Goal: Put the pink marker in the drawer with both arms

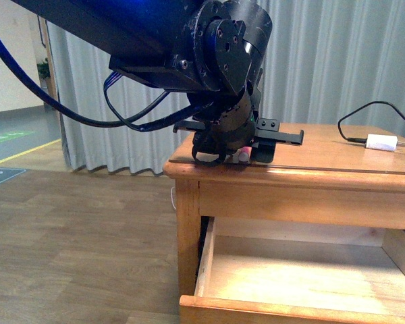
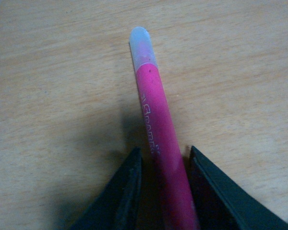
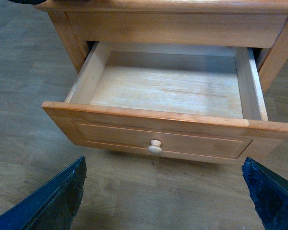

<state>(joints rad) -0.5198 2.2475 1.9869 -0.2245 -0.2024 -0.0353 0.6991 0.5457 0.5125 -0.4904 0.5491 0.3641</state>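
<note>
The pink marker [image 2: 156, 124] lies flat on the cabinet top, its white end pointing away from my left gripper [image 2: 163, 160]. That gripper is open, its two black fingers on either side of the marker's body with small gaps. In the front view the left arm [image 1: 223, 67] reaches down onto the cabinet top near its left front corner, and only a bit of pink [image 1: 245, 150] shows under it. The drawer [image 3: 168, 91] is pulled out and empty, with its round knob [image 3: 155, 146] facing my right gripper [image 3: 163, 191], which is open, wide apart, in front of the drawer above the floor.
A white plug adapter [image 1: 381, 142] with a black cable lies at the right back of the cabinet top [image 1: 324, 158]. The open drawer's pale inside [image 1: 304, 277] shows below the top. Wooden floor [image 1: 74, 243] lies to the left, grey curtains behind.
</note>
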